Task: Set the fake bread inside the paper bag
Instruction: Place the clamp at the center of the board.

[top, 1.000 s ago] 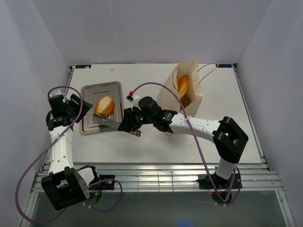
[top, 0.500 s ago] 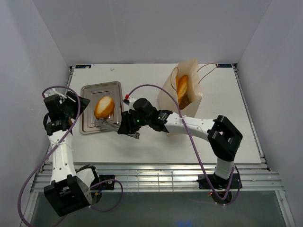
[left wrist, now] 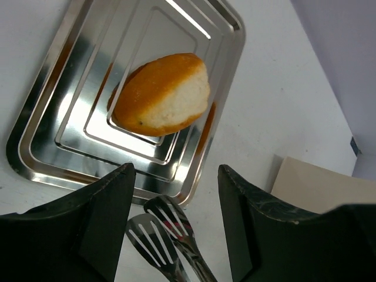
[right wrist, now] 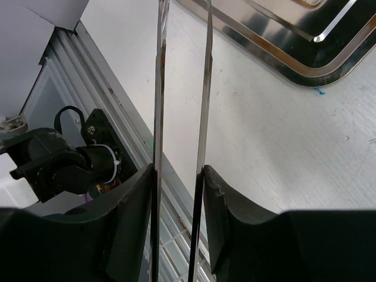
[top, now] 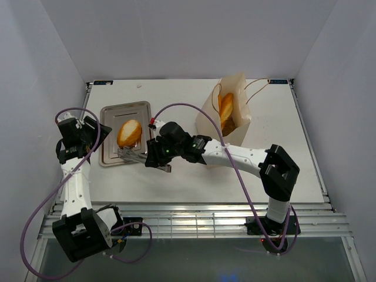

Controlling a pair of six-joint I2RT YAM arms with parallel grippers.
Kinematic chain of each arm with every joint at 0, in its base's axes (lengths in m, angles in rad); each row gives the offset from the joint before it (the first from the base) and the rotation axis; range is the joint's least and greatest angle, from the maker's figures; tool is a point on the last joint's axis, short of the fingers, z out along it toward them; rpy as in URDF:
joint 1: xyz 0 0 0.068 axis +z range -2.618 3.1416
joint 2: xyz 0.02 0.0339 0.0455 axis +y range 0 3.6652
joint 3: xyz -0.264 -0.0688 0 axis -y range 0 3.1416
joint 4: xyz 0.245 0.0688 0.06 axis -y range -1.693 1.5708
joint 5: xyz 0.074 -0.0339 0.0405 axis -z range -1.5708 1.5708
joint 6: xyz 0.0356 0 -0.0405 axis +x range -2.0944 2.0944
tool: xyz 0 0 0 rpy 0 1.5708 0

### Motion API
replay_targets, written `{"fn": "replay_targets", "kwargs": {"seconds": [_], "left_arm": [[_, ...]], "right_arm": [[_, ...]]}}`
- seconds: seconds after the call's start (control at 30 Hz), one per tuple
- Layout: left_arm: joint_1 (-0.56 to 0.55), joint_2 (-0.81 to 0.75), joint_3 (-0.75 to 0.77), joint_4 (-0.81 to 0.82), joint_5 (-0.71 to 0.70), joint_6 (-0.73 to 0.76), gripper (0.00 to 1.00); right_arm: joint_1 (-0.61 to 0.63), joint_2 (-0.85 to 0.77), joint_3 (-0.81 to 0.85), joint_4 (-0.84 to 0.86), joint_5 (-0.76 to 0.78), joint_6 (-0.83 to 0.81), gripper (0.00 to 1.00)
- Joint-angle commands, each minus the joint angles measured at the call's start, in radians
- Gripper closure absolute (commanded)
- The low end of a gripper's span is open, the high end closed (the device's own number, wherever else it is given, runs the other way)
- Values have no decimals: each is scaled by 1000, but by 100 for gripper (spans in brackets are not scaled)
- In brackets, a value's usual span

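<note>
One golden oval roll of the fake bread point(top: 130, 133) point(left wrist: 161, 94) lies in the steel tray point(top: 111, 154) point(left wrist: 41, 123). More fake bread point(top: 225, 108) shows inside the open paper bag point(top: 207, 120), whose beige side point(left wrist: 311, 185) also appears in the left wrist view. My right gripper point(top: 154, 157) point(right wrist: 179, 176) is shut on the silver tongs point(top: 130, 155) point(right wrist: 205, 88), one finger pressing each arm. The tongs' slotted tips point(left wrist: 155, 235) lie at the tray's near edge, short of the roll. My left gripper point(top: 101, 131) point(left wrist: 176, 170) hangs open and empty at the tray's left side.
White walls close in the table on three sides. A metal grille point(top: 194, 223) point(right wrist: 147, 158) runs along the near edge by the arm bases. Purple cables point(top: 194, 108) loop over both arms, and the bag's cord handles point(top: 258, 88) stick out to the right.
My right gripper has dipped and turned a little with the tongs. The left arm swung back to the left and then partly returned. The roll has not moved.
</note>
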Motion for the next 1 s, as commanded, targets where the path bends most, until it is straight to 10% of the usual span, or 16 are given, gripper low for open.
{"fn": "replay_targets", "kwargs": {"seconds": [0.0,0.97], "left_arm": [[7,89,26,-45,-84,9,32],[94,513,54,43,-253,164,61]], "right_arm": [[15,24,88,-45,63,-51,56],[-25,21,159,-106,59,-100,55]]}}
